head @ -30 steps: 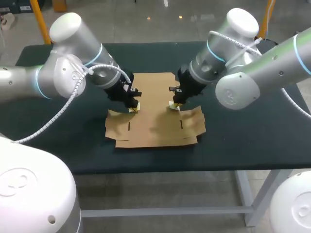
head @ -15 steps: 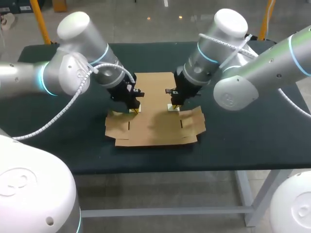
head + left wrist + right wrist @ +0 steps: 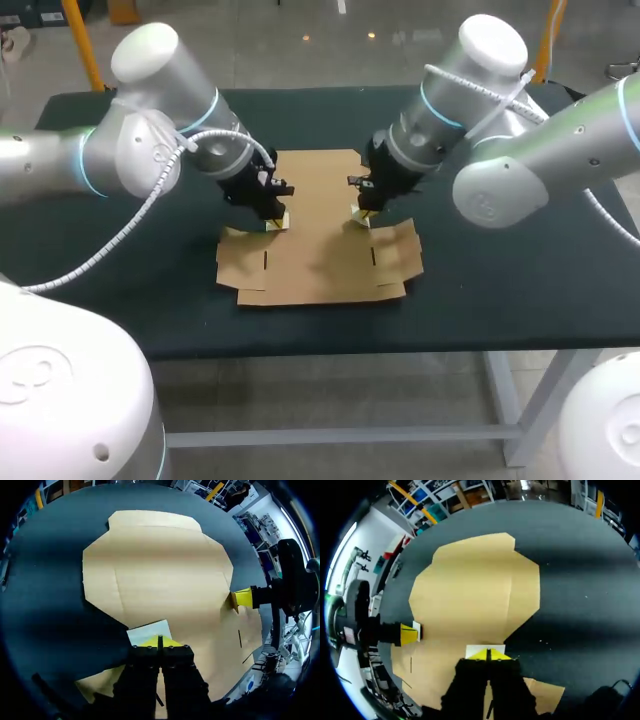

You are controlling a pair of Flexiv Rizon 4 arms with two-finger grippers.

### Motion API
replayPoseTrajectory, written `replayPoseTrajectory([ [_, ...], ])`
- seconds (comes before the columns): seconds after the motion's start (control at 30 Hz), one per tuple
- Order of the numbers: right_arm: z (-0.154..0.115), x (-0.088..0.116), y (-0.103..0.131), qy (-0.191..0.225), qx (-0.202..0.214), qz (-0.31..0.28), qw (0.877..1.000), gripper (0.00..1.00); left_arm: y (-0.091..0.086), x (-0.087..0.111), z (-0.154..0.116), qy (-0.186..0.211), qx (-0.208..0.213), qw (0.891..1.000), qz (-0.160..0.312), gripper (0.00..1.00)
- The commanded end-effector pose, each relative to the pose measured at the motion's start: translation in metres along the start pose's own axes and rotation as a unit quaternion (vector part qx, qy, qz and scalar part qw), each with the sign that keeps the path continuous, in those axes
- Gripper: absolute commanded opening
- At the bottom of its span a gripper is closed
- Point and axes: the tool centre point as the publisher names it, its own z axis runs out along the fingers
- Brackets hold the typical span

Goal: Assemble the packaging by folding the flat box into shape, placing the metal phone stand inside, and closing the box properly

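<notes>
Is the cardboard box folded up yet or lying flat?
Flat: the cardboard box lies spread on the table, no walls raised.

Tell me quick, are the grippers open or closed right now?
Left gripper: closed, holding a thin white piece, tips at the box.
Right gripper: closed, holding a thin white piece, tips at the box.

Plain light-brown cardboard box (image 3: 320,265), unpatterned dark blue-green table (image 3: 500,285)

flat cardboard box (image 3: 318,250): 2 areas hidden under left gripper (image 3: 278,222) and right gripper (image 3: 360,216); near part hidden behind gripper bodies in wrist views. white patch (image 3: 149,631) at left tips: nature cannot be told. left arm (image 3: 140,140), right arm (image 3: 530,160): cut off at head view's sides.
</notes>
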Motion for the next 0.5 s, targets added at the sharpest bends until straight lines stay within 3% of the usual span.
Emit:
replayPoseTrajectory([
  [0.03, -0.01, -0.008, -0.001, 0.016, 0.006, 0.0, 1.0, 0.0, 0.003, -0.001, -0.012, -0.004, 0.007, 1.0, -0.004, 0.0],
  [0.5, -0.022, -0.032, 0.0, 0.059, 0.014, 0.013, 0.998, 0.0, 0.003, -0.017, -0.036, 0.006, 0.029, 0.999, -0.028, 0.0],
])
